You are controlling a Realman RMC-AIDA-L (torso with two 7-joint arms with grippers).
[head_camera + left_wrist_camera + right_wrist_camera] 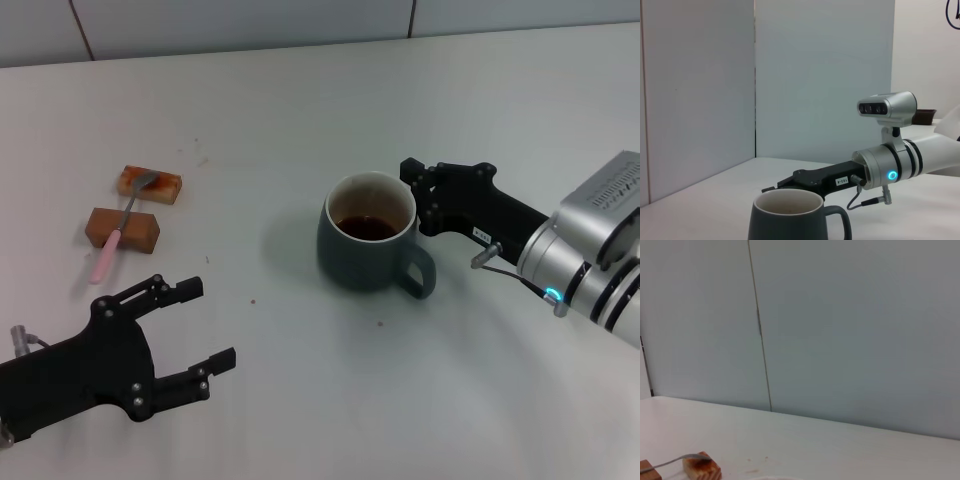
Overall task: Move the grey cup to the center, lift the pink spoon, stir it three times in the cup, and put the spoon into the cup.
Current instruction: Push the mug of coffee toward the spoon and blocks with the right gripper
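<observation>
The cup [369, 243] stands mid-desk [300, 110], handle toward the near right; the right tool [412, 186] sits against its far-right rim, grip hidden; the spoon [122, 228] lies across two blocks [123, 229] far left; the left tool [195, 324] hangs released near the front edge.

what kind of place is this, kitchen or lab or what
Most likely a lab or robot test bench, not a kitchen. A bare white table stands against plain pale panel walls, and on it lie only staged props: a grey cup, a pink spoon propped on two brown blocks.
</observation>
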